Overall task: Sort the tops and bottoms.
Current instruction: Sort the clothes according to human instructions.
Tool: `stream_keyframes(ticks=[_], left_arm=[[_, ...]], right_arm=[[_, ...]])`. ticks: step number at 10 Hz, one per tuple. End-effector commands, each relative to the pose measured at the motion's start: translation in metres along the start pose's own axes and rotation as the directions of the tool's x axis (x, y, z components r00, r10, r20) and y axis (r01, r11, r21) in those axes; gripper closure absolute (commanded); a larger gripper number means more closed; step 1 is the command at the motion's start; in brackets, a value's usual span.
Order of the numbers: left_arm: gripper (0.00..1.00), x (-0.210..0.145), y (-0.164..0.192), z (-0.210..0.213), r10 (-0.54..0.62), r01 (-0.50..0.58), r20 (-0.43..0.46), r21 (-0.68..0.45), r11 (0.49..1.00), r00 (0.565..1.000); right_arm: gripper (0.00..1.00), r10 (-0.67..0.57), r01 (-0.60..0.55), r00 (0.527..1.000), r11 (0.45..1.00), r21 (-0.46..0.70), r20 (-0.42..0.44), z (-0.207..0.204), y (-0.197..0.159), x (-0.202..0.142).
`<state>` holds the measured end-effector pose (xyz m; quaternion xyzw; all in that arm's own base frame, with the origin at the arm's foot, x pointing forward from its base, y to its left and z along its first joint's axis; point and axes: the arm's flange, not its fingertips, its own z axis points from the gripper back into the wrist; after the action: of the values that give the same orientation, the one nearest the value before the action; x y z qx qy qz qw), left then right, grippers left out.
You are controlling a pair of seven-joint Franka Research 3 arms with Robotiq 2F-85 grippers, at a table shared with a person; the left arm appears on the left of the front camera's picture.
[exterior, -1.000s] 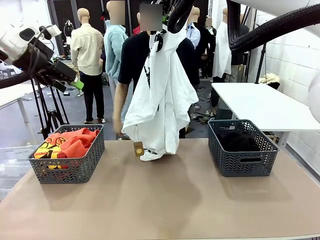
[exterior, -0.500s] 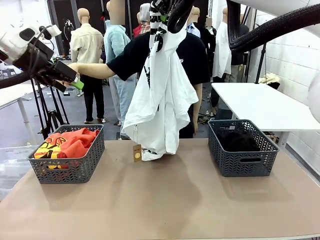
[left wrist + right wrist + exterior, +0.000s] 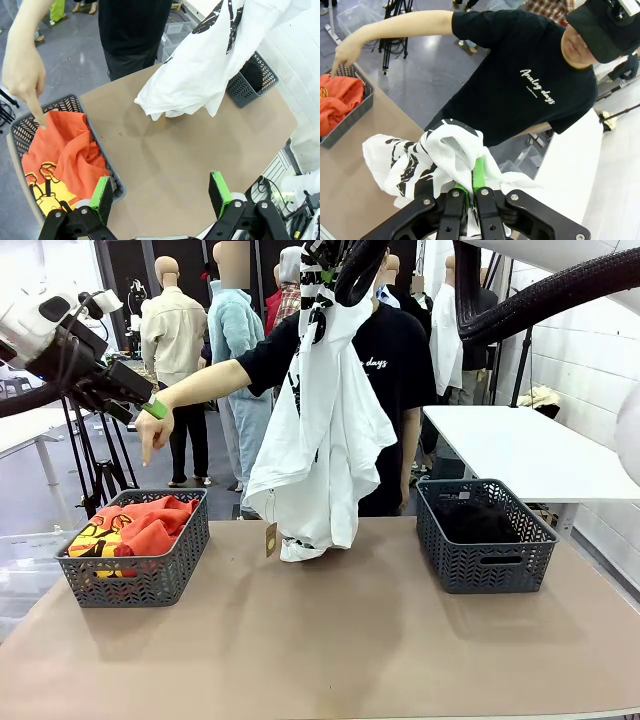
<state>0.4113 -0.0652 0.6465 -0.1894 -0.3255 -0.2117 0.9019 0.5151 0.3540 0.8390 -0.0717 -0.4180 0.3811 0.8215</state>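
A brown tabletop (image 3: 330, 640) spans the foreground. Beyond its far right corner stands a white table (image 3: 520, 450) against a white block wall (image 3: 590, 350). The floor (image 3: 40, 500) is grey. A black tripod (image 3: 95, 465) stands left; the dark backdrop is possibly curtained.

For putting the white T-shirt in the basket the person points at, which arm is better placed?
The right: its gripper is already shut on the white T-shirt. The left gripper hangs open above the left basket.
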Motion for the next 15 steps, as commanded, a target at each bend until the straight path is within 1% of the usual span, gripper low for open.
stream_keyframes(ticks=[1,9,10,12,13,14,15], left_arm=[[0.0,0.0,-0.001,0.0,0.014,-0.014,0.009,0.006,1.0,1.0],[0.0,0.0,-0.001,0.0,0.014,-0.014,0.009,0.006,1.0,1.0],[0.0,0.0,0.0,0.0,0.0,0.0,0.0,0.0,1.0,1.0],[0.0,0.002,0.014,0.041,-0.072,0.07,0.009,0.114,0.991,0.997],[0.0,0.0,0.019,0.045,-0.07,0.068,0.012,0.129,0.989,0.997],[0.0,-0.001,0.022,0.049,-0.066,0.063,0.013,0.138,0.988,0.998],[0.0,-0.004,0.025,0.054,-0.06,0.056,0.024,0.142,0.988,0.998]], right_arm=[[1.0,-0.02,0.02,1.0,1.0,-0.004,0.016,0.003,0.0,0.0],[1.0,-0.02,0.02,1.0,1.0,-0.004,0.016,0.003,0.0,0.0],[1.0,-0.02,0.02,1.0,1.0,-0.004,0.016,0.003,0.0,0.0],[1.0,-0.02,0.02,1.0,1.0,-0.004,0.016,0.003,0.0,0.0],[1.0,0.0,0.0,1.0,1.0,0.0,0.0,0.0,0.0,0.0],[1.0,0.014,-0.016,0.998,0.999,0.039,0.057,-0.002,0.01,0.016],[1.0,-0.003,-0.016,0.983,0.995,0.101,0.184,0.0,0.021,0.042]])
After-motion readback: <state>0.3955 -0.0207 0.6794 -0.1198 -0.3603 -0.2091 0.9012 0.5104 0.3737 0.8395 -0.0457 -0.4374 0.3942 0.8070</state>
